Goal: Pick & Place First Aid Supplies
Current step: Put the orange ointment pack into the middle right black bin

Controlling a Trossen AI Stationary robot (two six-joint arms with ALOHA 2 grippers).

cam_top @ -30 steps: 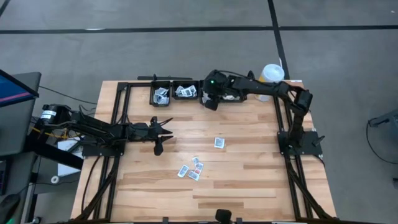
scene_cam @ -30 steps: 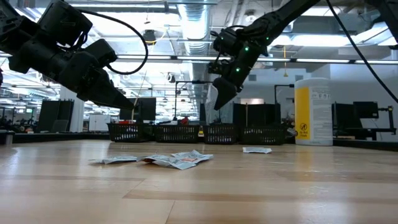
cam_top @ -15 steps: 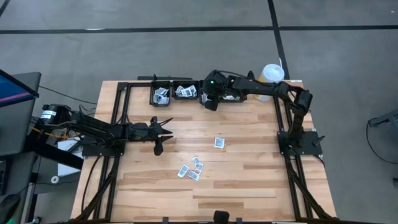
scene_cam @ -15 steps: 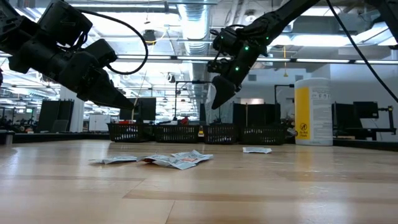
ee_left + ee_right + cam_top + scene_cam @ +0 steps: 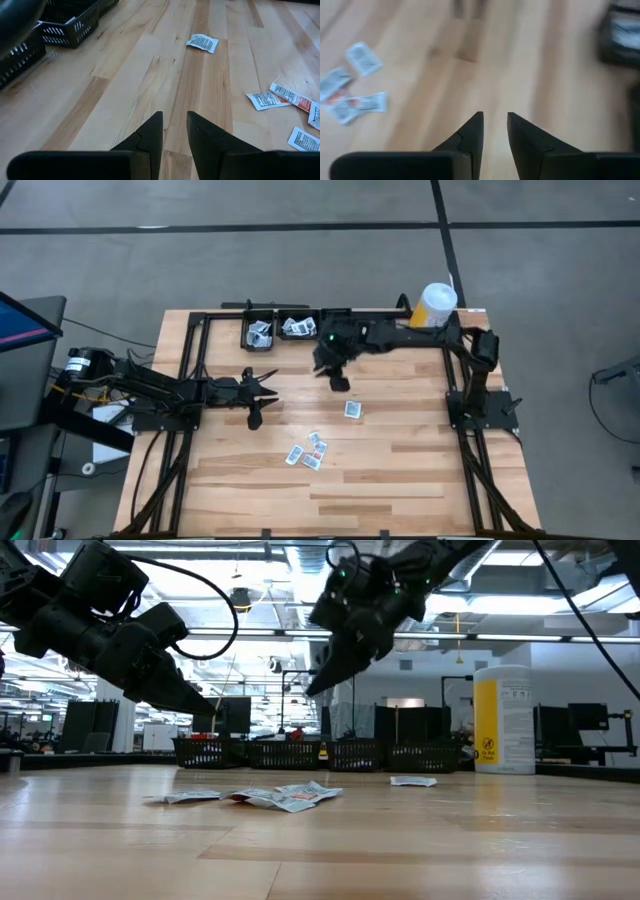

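The right tool (image 5: pixel 338 378) hangs above the desk (image 5: pixel 400 470) with nothing between its fingers; in the right wrist view the two dark fingers (image 5: pixel 472 131) stand slightly parted with bare wood showing through the gap. It sits on the near side of the row of black baskets (image 5: pixel 280 332), a short way off them, and it is tilted toward the left tool's side, away from the lone packet (image 5: pixel 352 409), which lies flat just beyond the tool, farther from the baskets. Farther again from the baskets lies the cluster of packets (image 5: pixel 308 452), several of them touching or overlapping, one with a red stripe. Some packets already sit inside the baskets.

The step in hand looks like the reach for another pick, with the lone packet the likely target. The next move calls for lowering over that packet with the fingers either side of it and closing on its edge, which is awkward because it lies flat on the wood.

The left tool (image 5: pixel 255 393) waits over the desk, well to the side of the lone packet, fingers slightly parted and holding nothing.
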